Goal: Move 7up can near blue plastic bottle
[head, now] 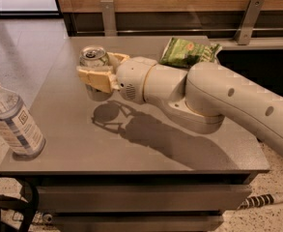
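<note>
The 7up can point(93, 56), silver with a shiny top, is held in my gripper point(102, 72) over the far-left part of the grey table point(146, 158). The gripper is shut on the can, with one tan finger point(95, 78) across its near side and the other behind it. The can hangs a little above the tabletop and casts a shadow below. The blue plastic bottle point(11, 121), clear with a white cap and striped label, stands at the table's front-left corner, well to the left of and nearer than the can.
A green crinkled chip bag point(187, 52) lies at the table's back right, behind my arm point(218, 98). A wooden wall with a metal rail point(179, 30) runs behind the table. The table's front edge is near the bottle.
</note>
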